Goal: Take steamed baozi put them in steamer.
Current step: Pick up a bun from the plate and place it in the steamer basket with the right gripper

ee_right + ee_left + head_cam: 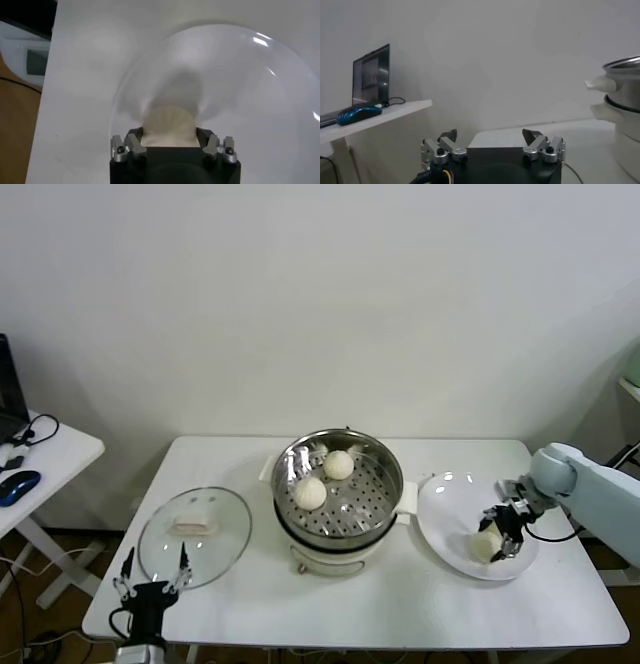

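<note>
My right gripper (500, 536) is clamped on a baozi on the plate.

Head view: two steamed baozi (310, 493) lie in the steamer (338, 484) at the table's middle; a third (487, 545) sits on the white plate (445, 509) to its right, between my right fingers. My left gripper (152, 573) waits near the glass lid (195, 534), fingers apart.
Left wrist view: my left gripper (492, 145) stands spread, the steamer (620, 95) beyond it.
Right wrist view: my right gripper's (170, 139) fingers touch both sides of the baozi (169, 125) on the plate (240, 90).
</note>
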`<act>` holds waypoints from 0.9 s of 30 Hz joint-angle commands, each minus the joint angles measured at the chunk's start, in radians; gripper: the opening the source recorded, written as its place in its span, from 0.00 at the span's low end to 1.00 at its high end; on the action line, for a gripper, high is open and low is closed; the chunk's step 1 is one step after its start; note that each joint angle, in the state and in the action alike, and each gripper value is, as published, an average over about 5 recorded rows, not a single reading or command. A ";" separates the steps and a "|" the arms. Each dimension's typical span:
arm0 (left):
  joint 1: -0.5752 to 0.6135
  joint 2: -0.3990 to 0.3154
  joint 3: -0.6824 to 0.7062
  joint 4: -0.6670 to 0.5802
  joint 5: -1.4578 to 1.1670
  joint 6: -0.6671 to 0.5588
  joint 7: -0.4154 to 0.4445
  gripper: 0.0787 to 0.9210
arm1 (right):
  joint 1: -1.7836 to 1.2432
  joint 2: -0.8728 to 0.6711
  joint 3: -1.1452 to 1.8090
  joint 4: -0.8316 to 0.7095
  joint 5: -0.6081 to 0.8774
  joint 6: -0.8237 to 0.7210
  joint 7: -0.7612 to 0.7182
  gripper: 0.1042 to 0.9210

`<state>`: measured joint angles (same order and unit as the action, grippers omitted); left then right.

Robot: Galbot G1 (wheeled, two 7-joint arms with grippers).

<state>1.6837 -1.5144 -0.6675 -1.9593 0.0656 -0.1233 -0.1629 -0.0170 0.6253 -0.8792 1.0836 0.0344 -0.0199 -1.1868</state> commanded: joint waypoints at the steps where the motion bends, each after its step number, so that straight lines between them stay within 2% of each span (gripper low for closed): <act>1: 0.000 0.000 0.000 0.001 -0.002 -0.001 0.000 0.88 | 0.004 0.000 -0.004 0.003 -0.001 0.000 -0.002 0.73; 11: 0.001 0.001 0.001 -0.002 -0.002 -0.001 0.000 0.88 | 0.059 0.002 -0.020 0.025 0.026 0.002 -0.003 0.68; 17: 0.002 0.001 0.007 -0.006 0.000 0.000 0.000 0.88 | 0.373 0.034 -0.189 0.083 0.110 0.028 -0.037 0.68; 27: 0.006 -0.003 0.018 -0.011 0.004 -0.002 0.000 0.88 | 0.848 0.206 -0.483 0.152 0.257 0.133 -0.103 0.69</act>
<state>1.6881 -1.5156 -0.6520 -1.9685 0.0679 -0.1244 -0.1632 0.4198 0.7161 -1.1216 1.1750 0.1767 0.0447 -1.2482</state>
